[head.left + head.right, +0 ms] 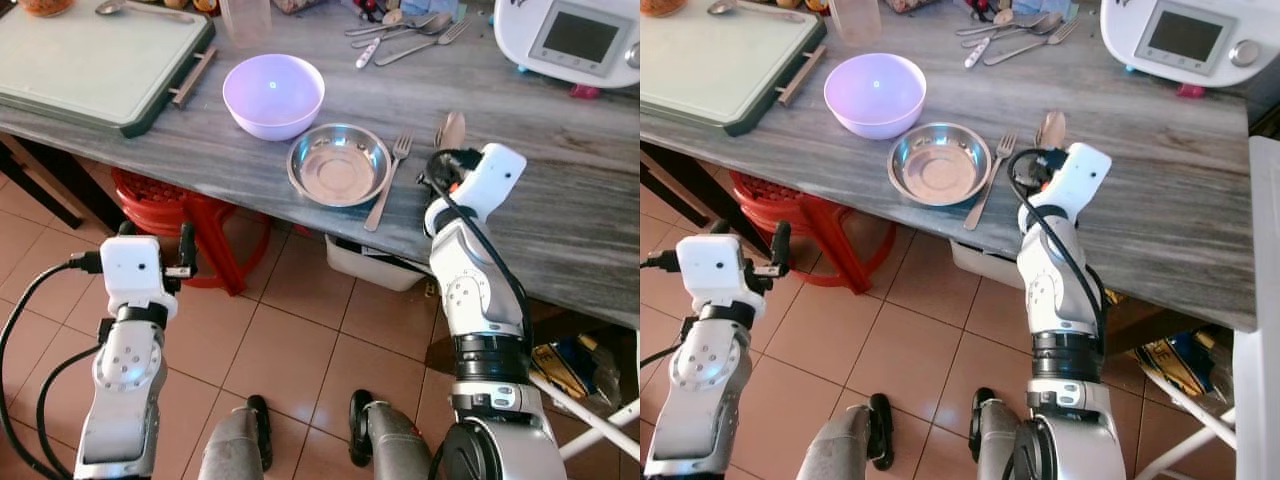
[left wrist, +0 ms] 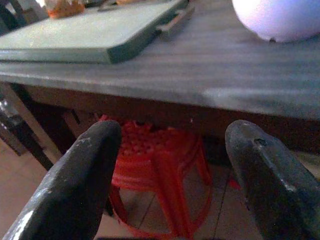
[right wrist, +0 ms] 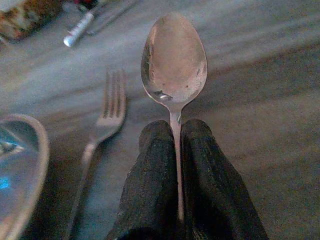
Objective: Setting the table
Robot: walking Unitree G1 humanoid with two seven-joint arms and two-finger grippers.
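Observation:
My right gripper (image 3: 175,132) is shut on the handle of a metal spoon (image 3: 173,60), whose bowl (image 1: 452,128) sticks out ahead just over the grey table (image 1: 560,200). A fork (image 1: 390,178) lies on the table to the spoon's left, beside a steel bowl (image 1: 338,164). Behind that stands a lavender bowl (image 1: 272,94). My left gripper (image 2: 172,145) is open and empty, below the table's front edge, over the tiled floor.
A green cutting board (image 1: 90,55) lies at the table's left. Several loose pieces of cutlery (image 1: 405,35) lie at the back, near a white appliance (image 1: 570,40). A red stool (image 1: 185,225) and a white bin (image 1: 375,265) stand under the table.

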